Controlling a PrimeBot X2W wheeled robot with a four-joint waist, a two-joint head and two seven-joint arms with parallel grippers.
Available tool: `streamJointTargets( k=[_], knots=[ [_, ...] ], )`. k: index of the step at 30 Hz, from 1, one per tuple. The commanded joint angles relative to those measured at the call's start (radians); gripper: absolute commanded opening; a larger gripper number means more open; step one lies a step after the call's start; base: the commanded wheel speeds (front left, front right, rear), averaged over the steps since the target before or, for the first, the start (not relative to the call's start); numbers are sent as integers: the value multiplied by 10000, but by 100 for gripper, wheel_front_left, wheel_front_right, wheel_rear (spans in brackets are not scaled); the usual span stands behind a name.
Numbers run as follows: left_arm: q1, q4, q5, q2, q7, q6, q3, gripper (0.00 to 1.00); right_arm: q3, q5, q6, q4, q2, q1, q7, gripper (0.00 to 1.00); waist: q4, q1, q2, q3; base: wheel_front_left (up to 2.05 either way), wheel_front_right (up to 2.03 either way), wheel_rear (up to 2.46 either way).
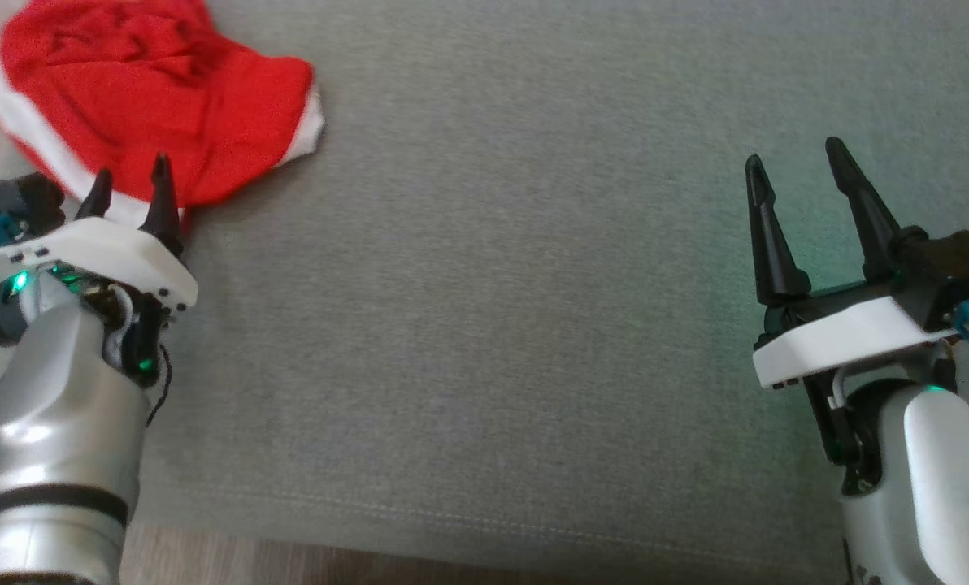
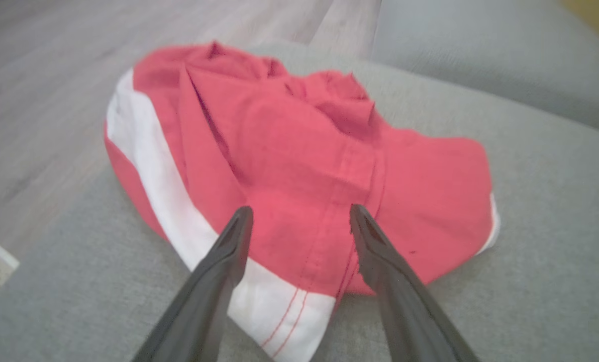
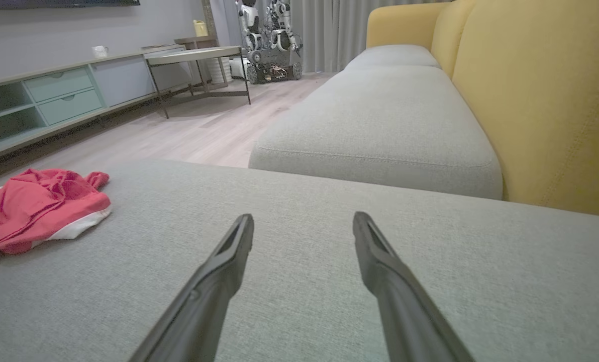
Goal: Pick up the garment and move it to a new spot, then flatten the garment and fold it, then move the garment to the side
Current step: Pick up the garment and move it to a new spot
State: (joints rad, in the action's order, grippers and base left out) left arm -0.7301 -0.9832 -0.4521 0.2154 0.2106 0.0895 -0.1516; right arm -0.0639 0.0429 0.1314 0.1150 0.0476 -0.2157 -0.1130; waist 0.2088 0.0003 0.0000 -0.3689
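Left hand point(image 1: 132, 169), fingers wide, hovers at the near hem of the crumpled red garment point(image 1: 151, 89) at the left end of the grey cushion point(image 1: 493, 284); it should pinch a thick fold, not the hem.

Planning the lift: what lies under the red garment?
The red garment sits bunched on the grey cushion, which shows all around its near edge. Whatever may be tucked beneath its folds is covered and cannot be seen.
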Motion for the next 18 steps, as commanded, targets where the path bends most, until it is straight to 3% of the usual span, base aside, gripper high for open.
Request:
streamJointTargets(
  k=[1,8,9,10,11,18],
  knots=[
    [-471,-199,-84,547,-207,79,259,100,-288,12,-7,321,26,-272,99,100,-285,-3,0,-268,0,0,0],
    [-1203,-1764,-442,660,-1196,320,146,100,-317,155,-7,212,26,-340,182,100,-483,-3,0,-371,0,0,0],
    [-1268,-1945,-484,680,-1333,339,120,92,-318,167,-7,197,26,-346,195,100,-504,-3,0,-371,0,0,0],
    [-1322,-2088,-502,701,-1438,355,70,42,-317,180,-7,179,26,-350,206,100,-521,-3,0,-366,0,0,0],
    [-1361,-2164,-516,725,-1423,369,27,0,-306,188,-7,156,26,-352,217,100,-529,-3,0,-347,0,0,0],
    [-1331,-2160,-364,1032,111,355,-108,0,-212,321,-7,-24,26,-176,389,100,-502,-3,0,273,0,0,0]
  ],
)
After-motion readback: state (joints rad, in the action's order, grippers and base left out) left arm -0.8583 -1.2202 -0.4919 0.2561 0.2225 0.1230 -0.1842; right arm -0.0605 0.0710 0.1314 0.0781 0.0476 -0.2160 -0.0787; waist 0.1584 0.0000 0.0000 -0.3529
